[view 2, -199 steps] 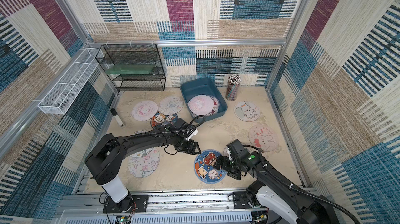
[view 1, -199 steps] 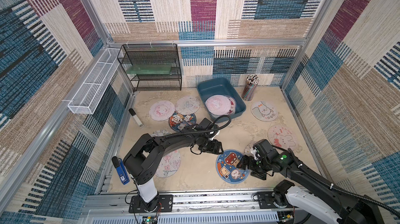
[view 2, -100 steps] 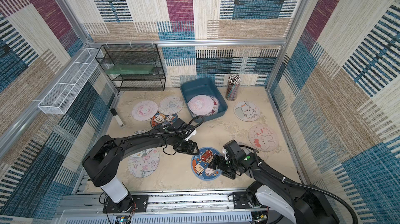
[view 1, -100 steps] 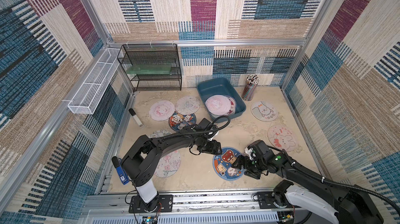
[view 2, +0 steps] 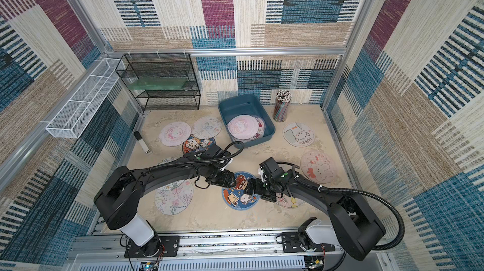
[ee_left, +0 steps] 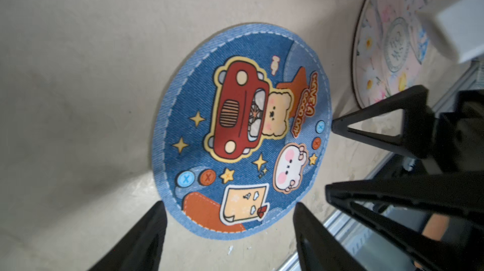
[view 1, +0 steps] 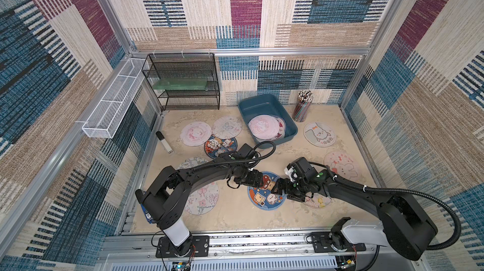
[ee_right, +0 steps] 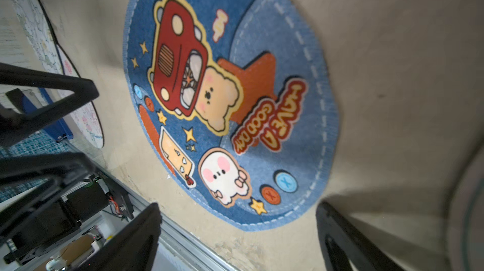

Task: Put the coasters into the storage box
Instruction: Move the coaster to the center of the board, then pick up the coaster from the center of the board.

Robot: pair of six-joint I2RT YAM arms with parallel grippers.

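Moved: blue coaster (view 1: 263,200) and right hand (ee_right: 238,204) shifted toward left hand (ee_left: 228,204).
Hands: both spread, empty.
Relation: coaster lies flat between them, rim at both tips.

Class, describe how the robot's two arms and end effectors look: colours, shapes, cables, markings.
Both the left arm and right arm are matte black with rounded joints, white base segments and looping black corrugated cable conduits. The left end effector and right end effector carry black, hollow triangular fingers.
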